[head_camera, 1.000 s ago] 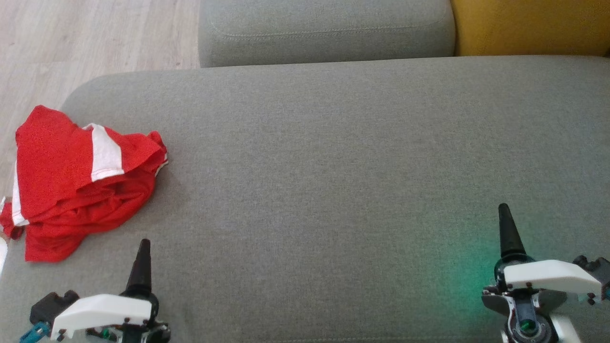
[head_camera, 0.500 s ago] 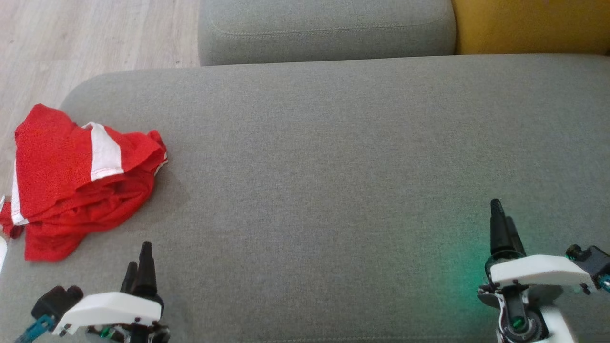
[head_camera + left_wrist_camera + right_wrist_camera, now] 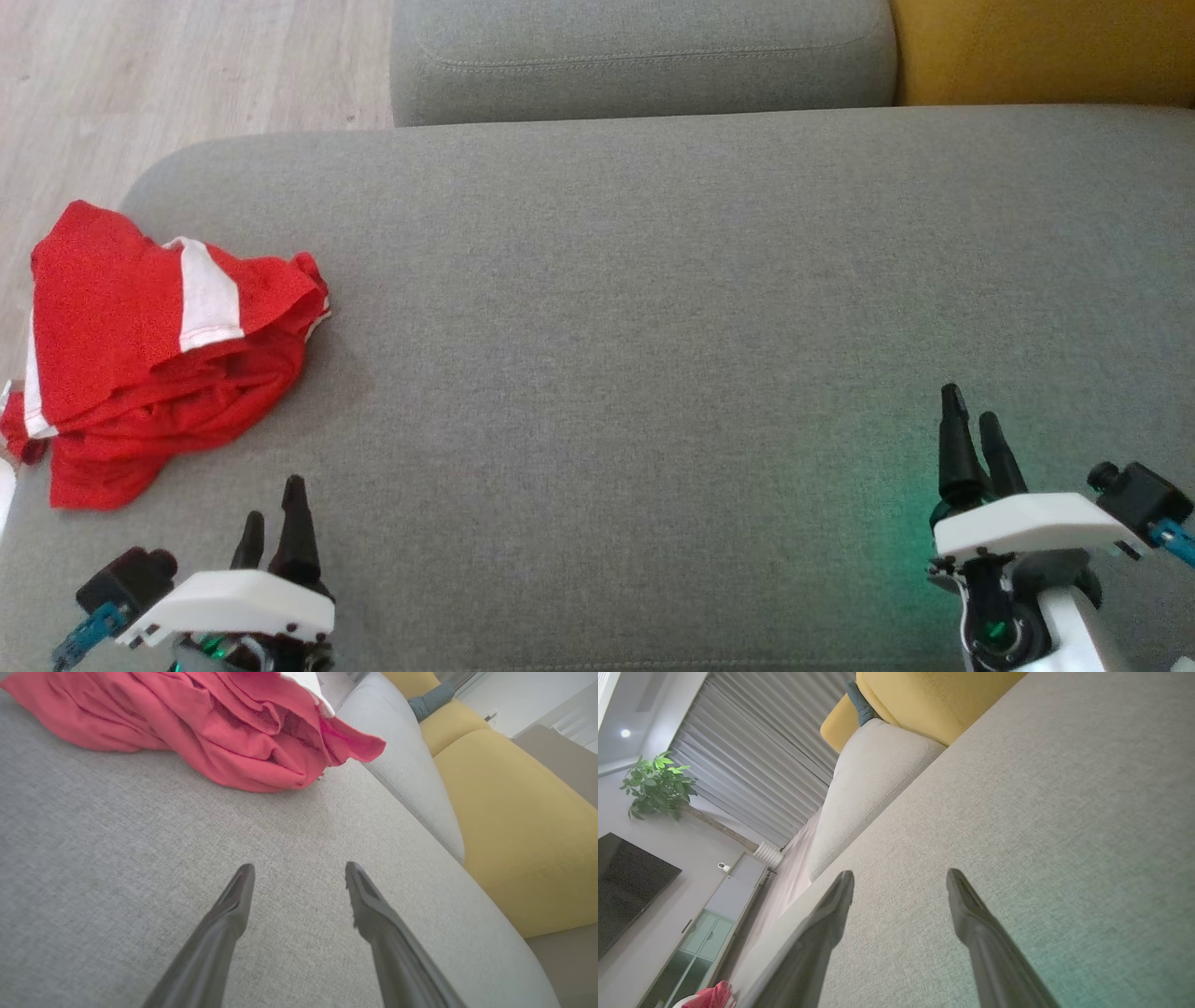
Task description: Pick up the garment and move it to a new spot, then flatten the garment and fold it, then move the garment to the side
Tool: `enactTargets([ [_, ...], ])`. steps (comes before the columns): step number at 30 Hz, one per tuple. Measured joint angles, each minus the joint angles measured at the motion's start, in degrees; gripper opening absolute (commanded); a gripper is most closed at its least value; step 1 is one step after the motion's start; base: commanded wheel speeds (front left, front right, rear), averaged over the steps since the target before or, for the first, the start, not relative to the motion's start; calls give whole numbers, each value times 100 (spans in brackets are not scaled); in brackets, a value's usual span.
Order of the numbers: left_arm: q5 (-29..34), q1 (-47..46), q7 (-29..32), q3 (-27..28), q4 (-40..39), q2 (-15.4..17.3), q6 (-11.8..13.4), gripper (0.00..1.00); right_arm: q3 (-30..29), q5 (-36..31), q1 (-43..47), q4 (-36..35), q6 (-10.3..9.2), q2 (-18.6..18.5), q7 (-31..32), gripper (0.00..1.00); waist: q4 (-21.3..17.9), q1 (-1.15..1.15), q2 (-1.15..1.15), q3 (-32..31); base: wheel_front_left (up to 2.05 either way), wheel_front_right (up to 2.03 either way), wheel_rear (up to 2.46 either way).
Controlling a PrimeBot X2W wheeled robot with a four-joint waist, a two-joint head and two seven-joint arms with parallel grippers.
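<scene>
Red garment [image 3: 159,355] with white stripes is lying crumpled at the left end of the grey sofa seat [image 3: 653,327]. Left gripper [image 3: 273,501] is hovering near it, jaws wide, holding nothing. Right gripper [image 3: 970,406] is sitting well apart, also wide and empty. Pickup step looks not yet begun. The next move is calling for the left arm reaching into the folds and pinching.

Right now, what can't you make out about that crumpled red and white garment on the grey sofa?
Crumpled red and white garment, head view: left side cut by the edge; folds hide its shape.
Left wrist view: top edge cuts it.
Right wrist view: tiny, at bottom edge.
</scene>
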Motion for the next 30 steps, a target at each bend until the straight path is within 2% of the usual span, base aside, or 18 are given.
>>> enactTargets([
  [17, 1166, -35, -245, -107, 3, 5, 230, 100, 143, -1230, -42, 10, 0, -11, -259, 100, 21, 0, 0, 10, 0, 0, 0],
  [26, 1872, -52, -396, -271, -60, 34, 235, 100, 268, -1857, -147, 45, 0, -22, -409, 100, 21, 0, 0, 38, 0, 0, 0],
  [30, 2224, -56, -492, -325, -62, 38, 332, 100, 309, -2210, -203, 144, 0, -25, -489, 100, 7, 0, 0, 56, 0, 0, 0],
])
